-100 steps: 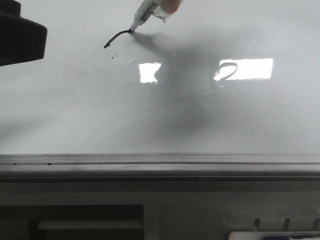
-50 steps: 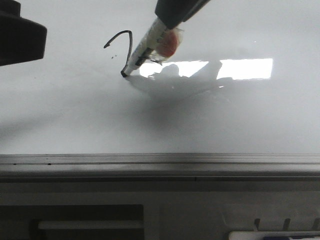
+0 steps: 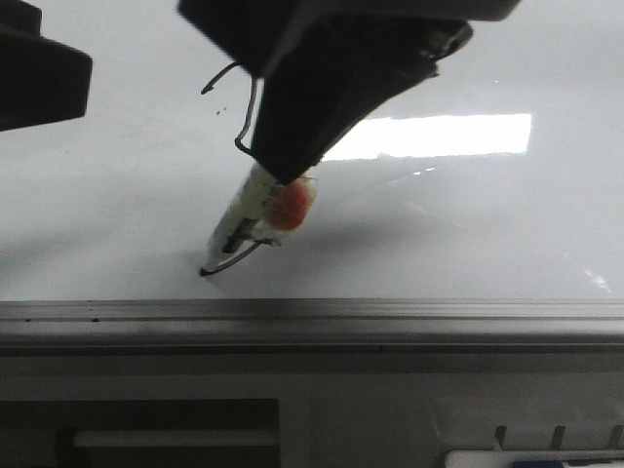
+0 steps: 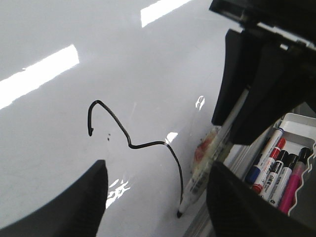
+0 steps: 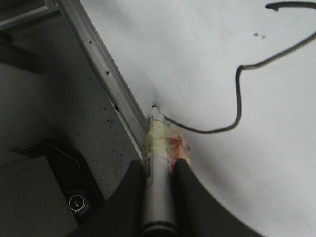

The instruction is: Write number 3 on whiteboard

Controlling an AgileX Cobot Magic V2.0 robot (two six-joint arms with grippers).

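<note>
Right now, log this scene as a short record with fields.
surface: whiteboard, grey edge rail nearest the robot
mark: number 3, thin dark stroke, lower curve drawn down to the marker tip
tool: marker, tip on the board near the rail
right gripper: shut on the marker
left gripper: open, holding nothing
nearby: tray of spare markers

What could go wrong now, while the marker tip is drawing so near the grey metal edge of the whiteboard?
1. The white marker, clamped in the right gripper, has its tip close beside the grey metal edge rail; going further could hit it or run off the glossy pale whiteboard.
2. The thin dark number 3 has a long tail; a late lift could stretch it more.
3. The gripper's shadow could hide the stroke in the front view.
</note>
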